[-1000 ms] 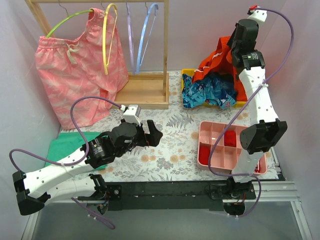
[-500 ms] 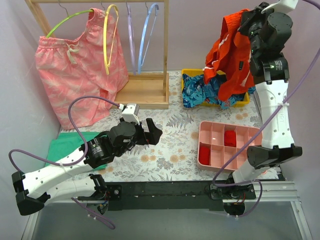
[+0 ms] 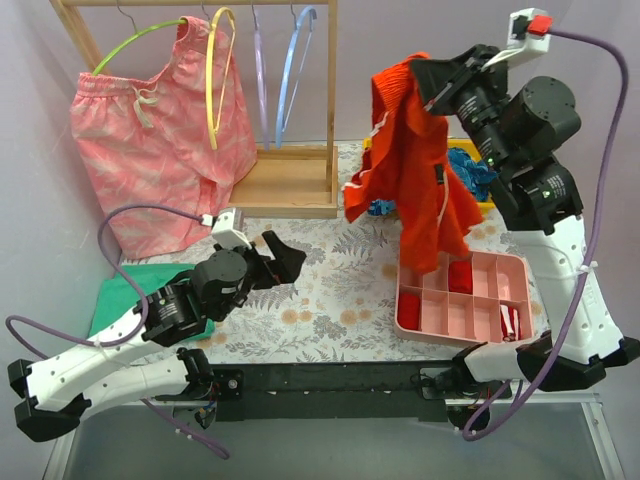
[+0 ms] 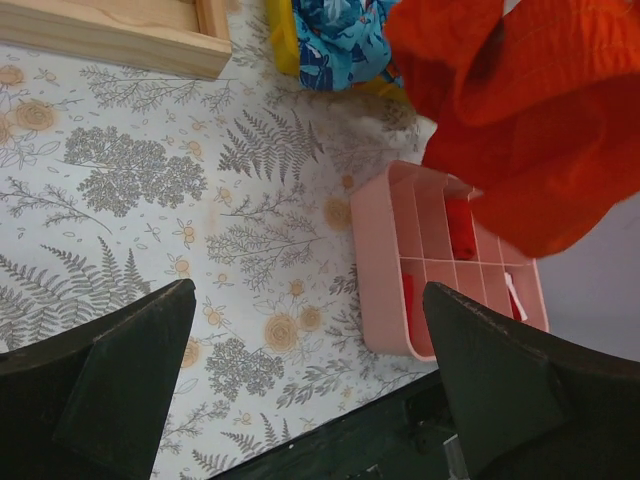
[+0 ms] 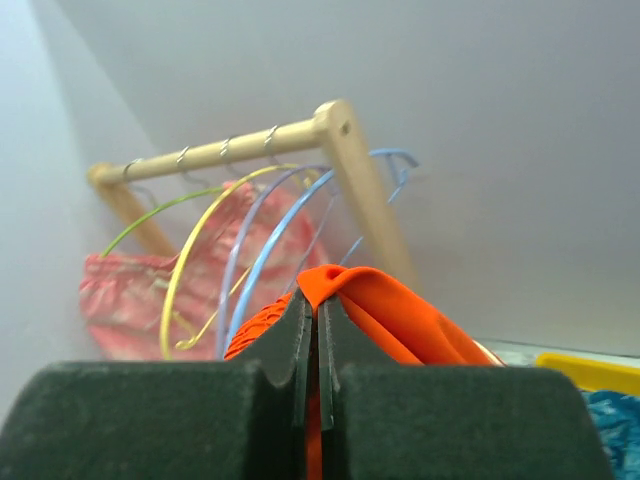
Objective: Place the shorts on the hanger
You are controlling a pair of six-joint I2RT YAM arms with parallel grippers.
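Note:
My right gripper [image 3: 422, 78] is shut on the red-orange shorts [image 3: 415, 170] and holds them high, so they hang down over the mat and the pink tray; the fabric shows in the right wrist view [image 5: 380, 300] and the left wrist view [image 4: 520, 110]. The yellow hanger [image 3: 216, 75] hangs on the wooden rack [image 3: 300, 180] at the back left, well left of the shorts, and also shows in the right wrist view [image 5: 195, 250]. My left gripper [image 3: 290, 262] is open and empty, well above the floral mat [image 3: 330, 290].
Pink patterned shorts [image 3: 150, 150] hang on a green hanger [image 3: 135, 45]. Lilac [image 3: 260, 70] and blue [image 3: 295, 65] hangers hang beside the yellow one. A pink compartment tray [image 3: 460, 300] lies at the front right, a yellow bin with blue patterned cloth [image 3: 470, 165] behind it, a green cloth [image 3: 125, 295] at the left.
My right gripper has swung left and forward with the shorts lifted out of the yellow bin; they now hang over the mat and tray. My left arm shifted slightly left.

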